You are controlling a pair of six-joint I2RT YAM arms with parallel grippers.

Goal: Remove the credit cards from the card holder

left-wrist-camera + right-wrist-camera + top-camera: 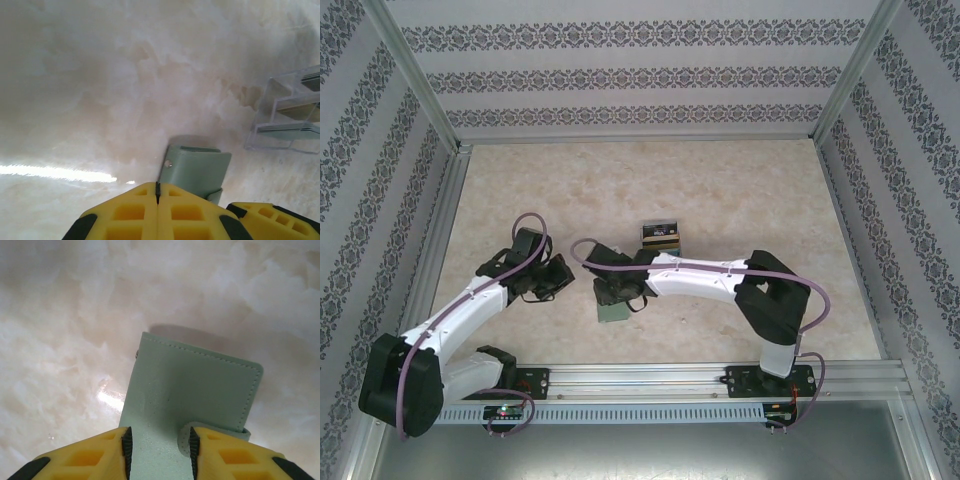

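The card holder is a pale grey-green wallet lying folded shut on the marble table, with a small tab curling up at its near edge. My right gripper is open just above it, pads either side of the wallet's near part, and the tab lies below the right pad. From above, the card holder pokes out beneath the right gripper. My left gripper is shut and empty, its tips just short of the card holder's snap corner. A black and a tan credit card stand in a clear rack.
The clear plastic rack stands on the table beyond and to the right of the wallet, with cards in its slots. Patterned walls and metal posts close in the table on three sides. A metal rail runs along the near edge.
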